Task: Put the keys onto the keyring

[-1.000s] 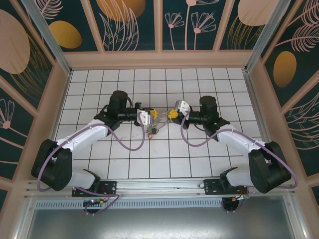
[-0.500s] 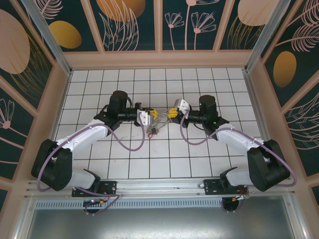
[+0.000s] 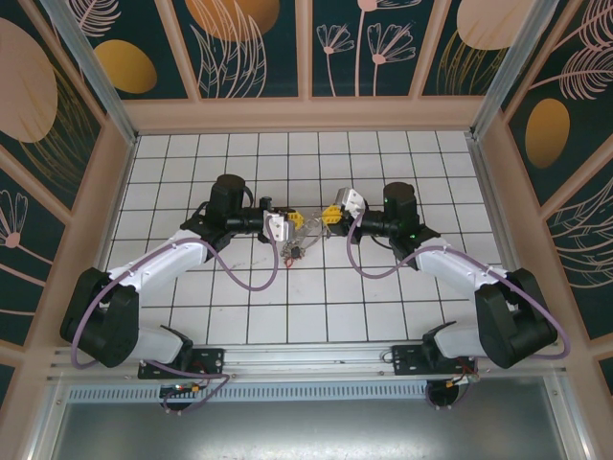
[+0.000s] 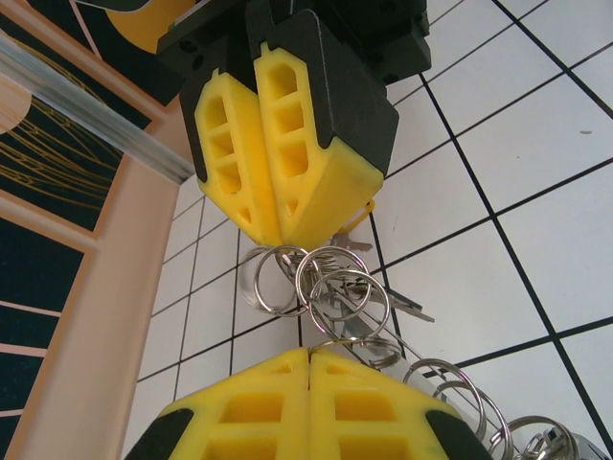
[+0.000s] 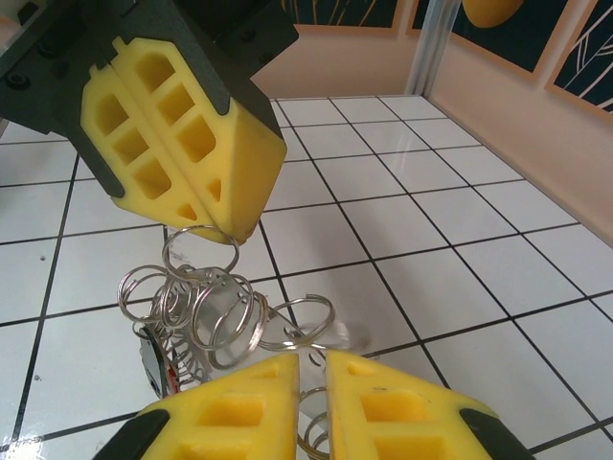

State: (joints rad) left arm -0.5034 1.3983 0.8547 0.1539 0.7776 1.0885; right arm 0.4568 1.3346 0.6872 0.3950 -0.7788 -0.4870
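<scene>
Jaws meet on the keyring [image 4: 330, 287], left jaws fully shut, right jaws narrowed onto one loop, holding it over the table [image 3: 383, 307] with the keys [image 3: 296, 251] bunched just beneath; a steady, untwisted hold should let one coil be parted.

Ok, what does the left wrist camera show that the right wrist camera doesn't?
Left wrist: the left gripper with pads pressed shut, the right gripper seen head-on, and a small key beside the rings. Right wrist: the right gripper's pads a slit apart with a ring in the gap, the left gripper pinching a ring at its tip, and a dark piece with a red mark. Both: silvery split rings tangled between the grippers, over the white tiled table.
</scene>
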